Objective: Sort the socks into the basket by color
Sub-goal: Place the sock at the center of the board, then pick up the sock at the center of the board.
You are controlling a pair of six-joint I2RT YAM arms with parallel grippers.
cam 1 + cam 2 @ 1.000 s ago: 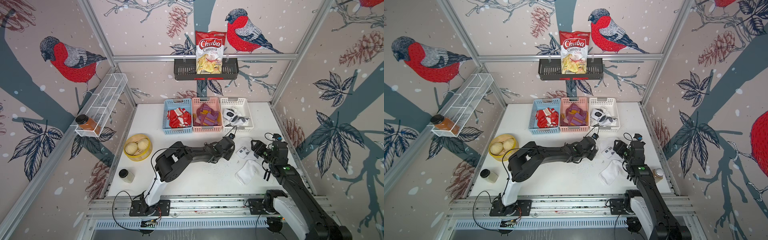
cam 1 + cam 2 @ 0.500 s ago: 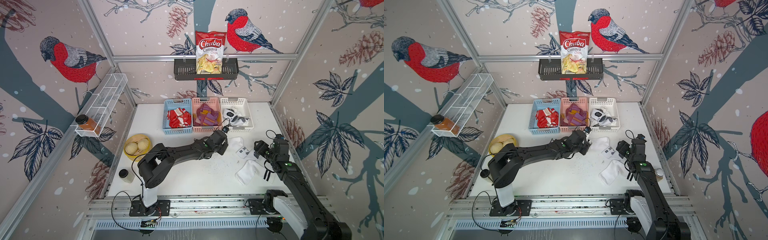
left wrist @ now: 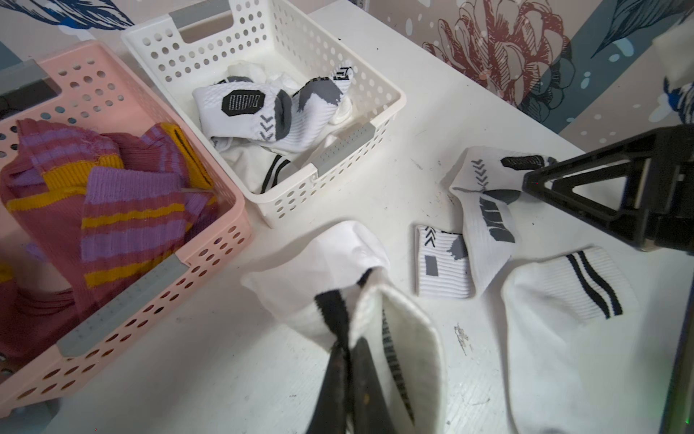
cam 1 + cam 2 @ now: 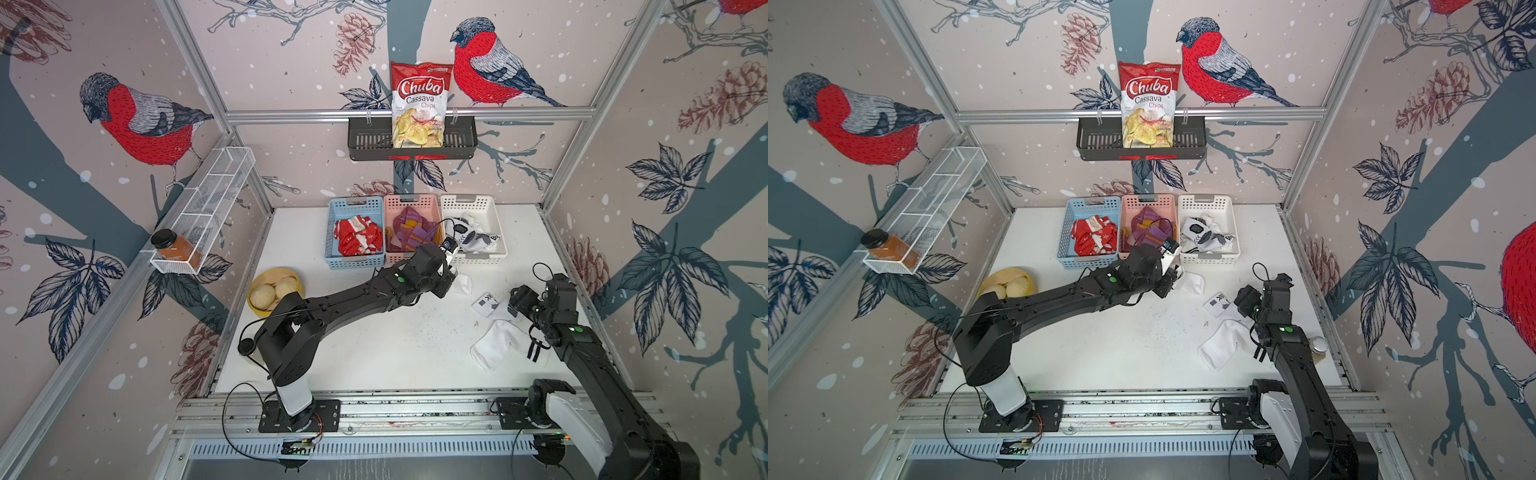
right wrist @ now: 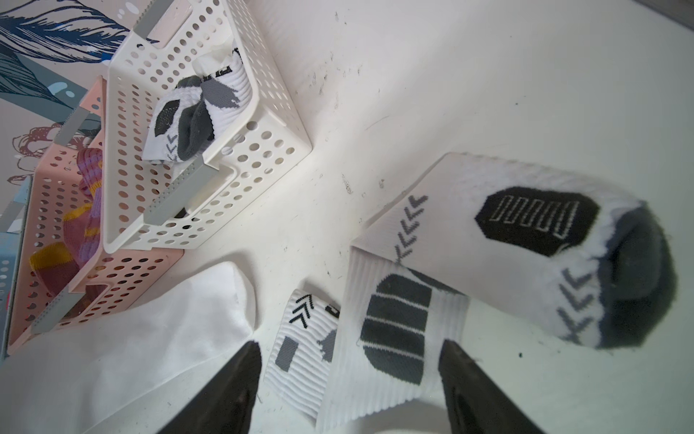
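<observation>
Table [image 4: 395,353] has bare room in the middle. Left gripper [image 3: 347,351] pinches a white sock [image 3: 326,259] by the white basket's [image 3: 338,176] front edge; right gripper [image 5: 349,345], spread wide, hangs above a grey-patched sock [image 5: 450,225].

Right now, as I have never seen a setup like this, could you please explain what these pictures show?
The machine is two black robot arms, the left arm and the right arm, bolted at the front of a white table. Two pictures look down from one overhead camera pair; the other two come from cameras on the wrists. At the back, the blue basket holds red-and-white socks, the pink basket purple-and-mustard socks, the white basket white socks. The left end effector is shut on a white sock. The right end effector is open over a patterned white sock lying beside a striped white sock.
</observation>
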